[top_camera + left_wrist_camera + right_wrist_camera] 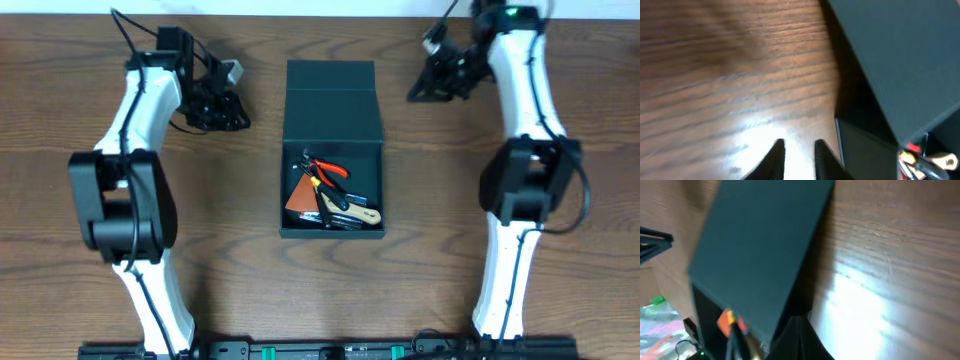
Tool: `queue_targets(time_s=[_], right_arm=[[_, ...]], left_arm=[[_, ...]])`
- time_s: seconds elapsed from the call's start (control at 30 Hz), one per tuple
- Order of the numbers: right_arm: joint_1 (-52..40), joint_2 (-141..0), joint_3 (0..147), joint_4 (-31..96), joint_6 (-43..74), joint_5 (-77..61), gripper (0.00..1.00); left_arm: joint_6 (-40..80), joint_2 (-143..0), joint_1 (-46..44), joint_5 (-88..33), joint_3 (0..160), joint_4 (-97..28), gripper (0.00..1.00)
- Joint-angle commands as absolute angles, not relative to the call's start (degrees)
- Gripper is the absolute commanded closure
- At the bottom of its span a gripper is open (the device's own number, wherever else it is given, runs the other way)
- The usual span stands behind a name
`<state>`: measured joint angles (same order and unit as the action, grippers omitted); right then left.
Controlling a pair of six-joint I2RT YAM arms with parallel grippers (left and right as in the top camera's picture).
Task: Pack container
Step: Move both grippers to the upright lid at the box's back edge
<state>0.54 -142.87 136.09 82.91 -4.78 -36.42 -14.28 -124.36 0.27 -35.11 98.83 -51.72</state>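
Observation:
The container (pixel 285 190) is a dark teal-black square box in the middle of the table. Its flap lid (pixel 333 100) is open and raised at the far side. Inside lie red-handled pliers (pixel 330 170), a brown piece (pixel 302 197) and a wood-handled tool (pixel 358 213). My left gripper (pixel 232 110) is on the far left of the box, above bare table; its fingers (pixel 799 150) are slightly apart and empty. My right gripper (pixel 425 85) is at the far right of the lid; its fingers (pixel 800 322) are together and empty. The lid also shows in the left wrist view (pixel 900 60) and the right wrist view (pixel 760 250).
The wooden table (pixel 230 260) stretches around the box. Both arm bases stand at the near edge on a black rail (pixel 320 350). In the right wrist view a black frame (pixel 652 242) and blurred green and pink items (pixel 660 322) show at the left.

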Motion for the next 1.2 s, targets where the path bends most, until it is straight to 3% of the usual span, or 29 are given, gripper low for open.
queue_targets(time_s=[0.0,0.73,1.17], right_arm=[[0.1,-145.2,135.9,82.2,-3.6,-37.4,0.99],[-2.5,-150.8,135.9,78.1,-2.2,-40.2,0.99],[-4.0,-150.8,135.9,75.4,-2.2,-43.9,0.99]], left_arm=[[-14.2,-127.0,0.1,-38.0,98.5,-50.9,0.87],[-7.7,-133.1,-5.3,-40.1,98.5,-35.2,0.89],[-6.5,-133.1,-6.2,-42.5,98.5,-34.6,0.90]])
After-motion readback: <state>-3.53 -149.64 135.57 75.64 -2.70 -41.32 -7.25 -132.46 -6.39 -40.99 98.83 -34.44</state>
